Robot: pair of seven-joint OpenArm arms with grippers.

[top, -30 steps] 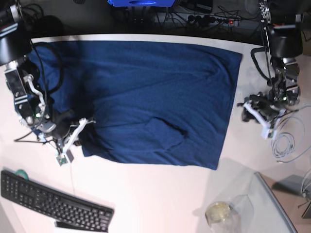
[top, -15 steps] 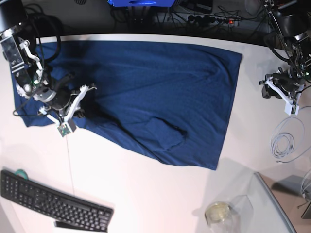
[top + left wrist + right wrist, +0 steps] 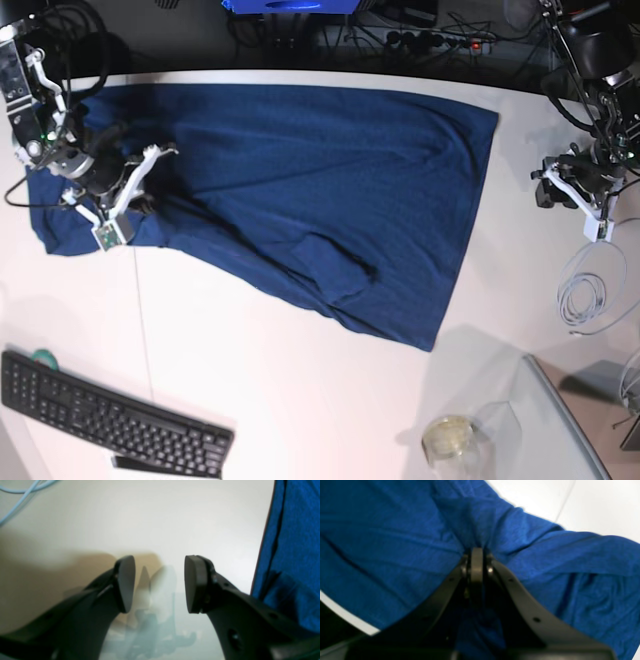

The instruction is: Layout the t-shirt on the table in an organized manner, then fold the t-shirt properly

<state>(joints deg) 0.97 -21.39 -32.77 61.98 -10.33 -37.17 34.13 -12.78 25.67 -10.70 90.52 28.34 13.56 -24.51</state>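
We judge that we are partway through the laying-out stage, with the folding proper not yet begun: the t-shirt (image 3: pixel 300 190) lies spread over the far half of the white surface (image 3: pixel 300 400), mostly flat, but its near edge runs on a slant and a small flap sits doubled over near the middle of that edge, so it is not squared up. Our right hand (image 3: pixel 476 555) is clamped shut on a pinch of the t-shirt's fabric at the garment's end farthest from the coiled white cable (image 3: pixel 585 295), and cloth bunches and creases around that grip. Our left hand (image 3: pixel 160 583) sits off the opposite end of the t-shirt, just beside its straight edge, with its pads apart and nothing between them, only bare surface below. A black keyboard (image 3: pixel 110 420) lies well clear of the t-shirt on the near side. What is left, as we read it, is to straighten the slanted edge, smooth the flap and sleeves, then make every fold
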